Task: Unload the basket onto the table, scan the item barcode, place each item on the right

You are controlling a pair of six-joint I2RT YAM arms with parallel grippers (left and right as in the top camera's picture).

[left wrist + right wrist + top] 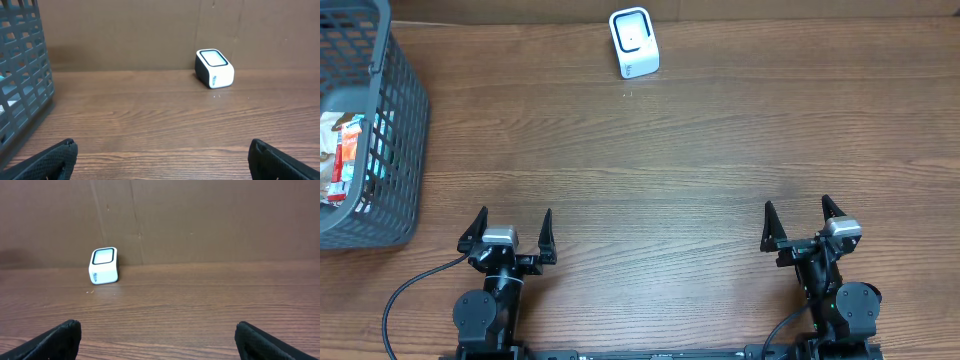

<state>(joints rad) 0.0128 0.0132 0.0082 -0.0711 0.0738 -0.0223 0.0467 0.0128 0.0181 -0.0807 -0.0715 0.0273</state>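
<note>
Two pincers are mine, and both hang well above the near edge of the wooden table [650, 170], well apart from each other.

At the far left stands a grey plastic basket [395, 120] with slatted walls. The packets [348, 150] lie inside it against its right side, a jumble of red, orange and white wrappers. I cannot make out a barcode on them from here. Through my left wrist view the basket [25, 75] fills the left edge, and only pale shapes show behind its slats.

My left pincer [515, 218] is released, jaws spread wide, its dark fingers [50, 160] at the bottom corners of that view with bare wood between them. It is near the basket but not touching it.

Toward the middle, at the far edge of the table, the white scanner [634, 43] stands upright, its dark-rimmed window tilted upward. Both wrist views catch it [214, 68] [104, 265] against the brown wall.

My right pincer [798, 207] is likewise released, jaws wide, fingers [50, 340] apart over bare wood.
</note>
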